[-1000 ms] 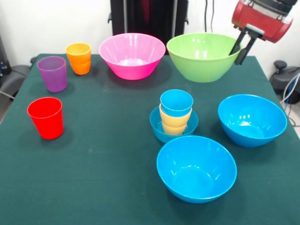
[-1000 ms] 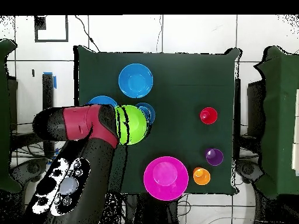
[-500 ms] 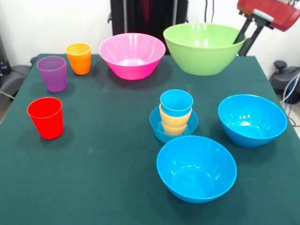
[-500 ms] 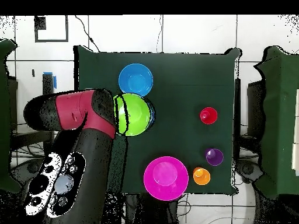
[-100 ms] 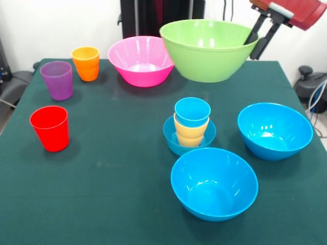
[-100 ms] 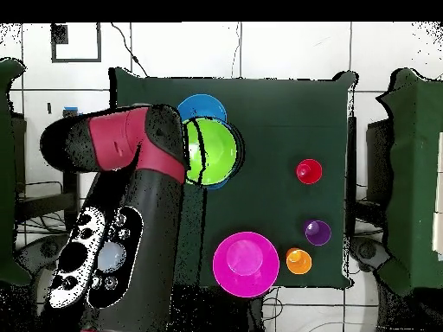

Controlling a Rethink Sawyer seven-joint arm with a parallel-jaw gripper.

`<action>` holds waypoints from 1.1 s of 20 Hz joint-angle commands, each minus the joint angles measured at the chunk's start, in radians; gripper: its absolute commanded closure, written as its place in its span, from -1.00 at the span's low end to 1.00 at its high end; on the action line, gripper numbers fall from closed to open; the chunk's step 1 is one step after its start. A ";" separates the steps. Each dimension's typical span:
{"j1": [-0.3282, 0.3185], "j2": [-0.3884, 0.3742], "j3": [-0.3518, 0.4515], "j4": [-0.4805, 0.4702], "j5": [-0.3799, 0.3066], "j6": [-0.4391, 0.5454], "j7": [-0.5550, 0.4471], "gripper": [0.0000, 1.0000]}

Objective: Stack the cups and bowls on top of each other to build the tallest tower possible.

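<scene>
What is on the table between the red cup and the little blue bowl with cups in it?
Nothing: between the red cup and the small blue bowl, the front view shows only bare green table.

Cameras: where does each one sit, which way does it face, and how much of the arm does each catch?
Front view: sits across the table from the robot, angled down at the tabletop; only the gripper and its red wrist show at top right, clamped on the rim of the lifted green bowl.
Overhead view: sits above the table, looking straight down; the red and black arm comes up from the bottom left and covers part of the table.
Shared: the green bowl, pink bowl, red cup; the views are turned half round against each other.
</scene>
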 commanded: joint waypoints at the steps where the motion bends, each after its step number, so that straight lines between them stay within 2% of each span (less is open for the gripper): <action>1: -0.036 0.024 0.194 -0.055 -0.102 0.106 -0.387 1.00; 8: -0.038 0.052 0.246 -0.061 -0.123 0.167 -0.470 1.00; 18: -0.076 0.102 0.307 -0.051 -0.126 0.170 -0.477 1.00; 22: -0.079 0.089 0.303 -0.043 -0.151 0.166 -0.478 1.00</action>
